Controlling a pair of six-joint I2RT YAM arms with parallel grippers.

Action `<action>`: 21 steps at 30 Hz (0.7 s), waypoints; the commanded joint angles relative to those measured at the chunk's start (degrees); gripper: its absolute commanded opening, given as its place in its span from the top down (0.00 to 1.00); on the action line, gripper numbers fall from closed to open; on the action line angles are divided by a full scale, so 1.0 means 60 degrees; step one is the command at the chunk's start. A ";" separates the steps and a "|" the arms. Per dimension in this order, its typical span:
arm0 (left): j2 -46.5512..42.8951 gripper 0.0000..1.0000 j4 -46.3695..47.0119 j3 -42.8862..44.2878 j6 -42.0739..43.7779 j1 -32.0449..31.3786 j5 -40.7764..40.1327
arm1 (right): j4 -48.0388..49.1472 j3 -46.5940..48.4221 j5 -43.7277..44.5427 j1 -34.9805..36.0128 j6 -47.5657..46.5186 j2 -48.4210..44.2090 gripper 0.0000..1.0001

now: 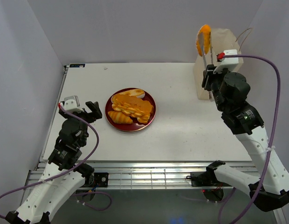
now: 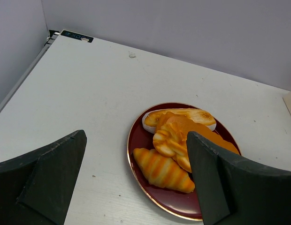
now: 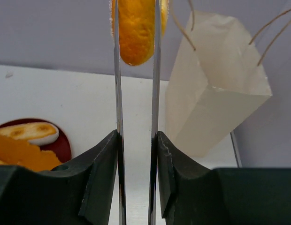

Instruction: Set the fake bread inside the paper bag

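Bright, even, diffuse light fills all three views, with only faint soft shadows. The white table (image 1: 191,135) nears overexposure; the fake bread (image 2: 164,171) carries mild glossy sheen.

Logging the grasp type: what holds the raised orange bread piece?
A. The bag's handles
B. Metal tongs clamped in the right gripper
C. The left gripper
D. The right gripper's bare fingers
B: the right gripper clamps slim tongs whose tips pinch the fake bread near the paper bag.
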 commanded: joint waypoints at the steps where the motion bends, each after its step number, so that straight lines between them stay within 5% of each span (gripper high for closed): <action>1: -0.0100 0.02 0.0081 -0.0030 0.0001 -0.0038 0.0126 | 0.0723 0.0710 0.0441 -0.0788 0.0226 -0.0029 0.65; 10: -0.0174 0.02 0.0095 -0.0030 -0.0029 -0.0082 0.0169 | 0.0737 0.1267 -0.1037 -0.3205 0.1367 0.0806 0.65; 14: -0.0144 0.02 0.0095 -0.0030 -0.0029 -0.0111 0.0199 | 0.0737 0.1252 -0.2776 -0.4508 0.1750 0.1274 0.64; 21: -0.0144 0.02 0.0081 -0.0030 -0.0029 -0.0140 0.0228 | 0.1294 0.0959 -0.3162 -0.5155 0.1750 0.1787 0.64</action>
